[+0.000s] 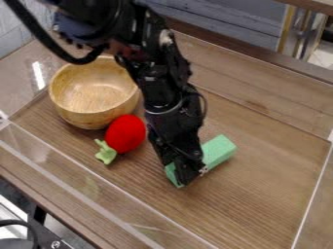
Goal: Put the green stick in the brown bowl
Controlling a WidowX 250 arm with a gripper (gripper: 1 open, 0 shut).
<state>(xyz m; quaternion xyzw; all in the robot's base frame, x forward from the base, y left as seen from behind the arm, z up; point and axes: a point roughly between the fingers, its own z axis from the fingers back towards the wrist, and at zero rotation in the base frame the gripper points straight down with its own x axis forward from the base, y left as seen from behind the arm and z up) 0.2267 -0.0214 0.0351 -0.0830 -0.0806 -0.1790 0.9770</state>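
The green stick (217, 150), a flat light-green bar, lies slanted on the wooden table right of centre, its near end under my gripper (182, 165). The gripper points straight down and its dark fingers (192, 160) are closed on the stick's sides near the lower left end. The stick still rests on the table. The brown bowl (93, 93) stands empty at the left, well behind and left of the gripper.
A red round toy fruit (125, 133) with a green leafy stem (104, 151) sits between the bowl and the gripper, close to the arm. A clear plastic wall (78, 185) runs along the table's front and left edges.
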